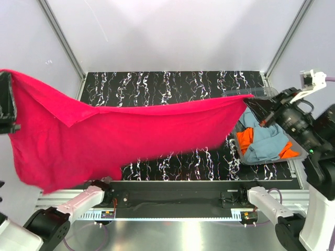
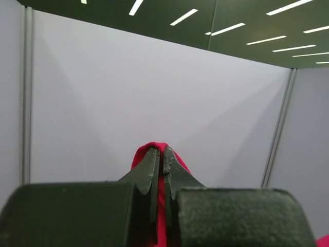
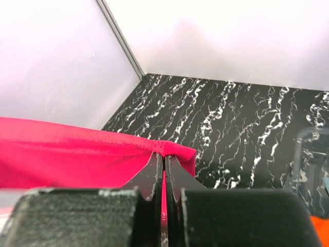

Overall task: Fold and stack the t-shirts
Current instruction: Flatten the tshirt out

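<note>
My left gripper (image 2: pixel 160 150) was clamped shut on a fold of the red t-shirt (image 1: pixel 131 130). In the left wrist view the crimson cloth bulged out just above my pinched fingertips at the centre of the frame, with only pale wall panels behind it. My right gripper (image 3: pixel 163 155) was closed just as tightly on the same shirt. Its edge wrapped over my fingertips at the lower centre of the right wrist view and ran off toward the left edge.

From above, my left gripper sat at the far left edge, about mid-height, and my right one at the right. The shirt stretched between them across most of the frame, its bulk sagging toward the lower left. Under it lay the black, white-veined table (image 1: pixel 172 83). At the right of the frame, just below my right gripper, a clear tub (image 1: pixel 250 161) on the table held the grey-blue t-shirt (image 1: pixel 264 138) and the orange t-shirt (image 1: pixel 244 138), crumpled together. Orange showed at the left and lower right of the grey-blue.
</note>
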`<act>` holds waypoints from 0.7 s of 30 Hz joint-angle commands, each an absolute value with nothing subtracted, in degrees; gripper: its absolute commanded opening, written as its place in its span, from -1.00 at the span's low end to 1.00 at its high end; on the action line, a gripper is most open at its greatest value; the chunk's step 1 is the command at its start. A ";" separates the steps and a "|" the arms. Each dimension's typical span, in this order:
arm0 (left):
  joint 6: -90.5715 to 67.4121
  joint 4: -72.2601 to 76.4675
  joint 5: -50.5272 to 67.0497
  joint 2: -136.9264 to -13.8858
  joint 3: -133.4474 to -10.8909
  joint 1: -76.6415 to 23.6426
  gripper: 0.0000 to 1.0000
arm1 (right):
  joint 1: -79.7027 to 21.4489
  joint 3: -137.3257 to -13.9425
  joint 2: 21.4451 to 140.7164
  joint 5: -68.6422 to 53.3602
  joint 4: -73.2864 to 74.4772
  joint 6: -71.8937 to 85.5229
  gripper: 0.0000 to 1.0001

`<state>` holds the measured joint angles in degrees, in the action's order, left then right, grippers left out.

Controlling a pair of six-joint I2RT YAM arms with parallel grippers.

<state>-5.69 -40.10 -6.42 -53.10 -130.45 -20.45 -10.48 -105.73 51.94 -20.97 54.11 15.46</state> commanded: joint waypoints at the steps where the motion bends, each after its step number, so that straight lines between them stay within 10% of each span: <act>1: -1.94 -39.73 -12.65 -61.16 -129.55 -21.27 -1.00 | -10.72 -99.61 55.98 -20.31 46.87 18.01 -1.00; 15: 1.67 -13.41 -6.70 -87.87 -95.66 -11.97 -1.00 | -10.02 -87.36 87.49 -6.60 26.20 8.98 -1.00; 21: 1.23 -6.51 -2.91 -109.58 -99.74 -9.23 -1.00 | -8.27 -93.32 107.53 -6.59 21.62 4.04 -1.00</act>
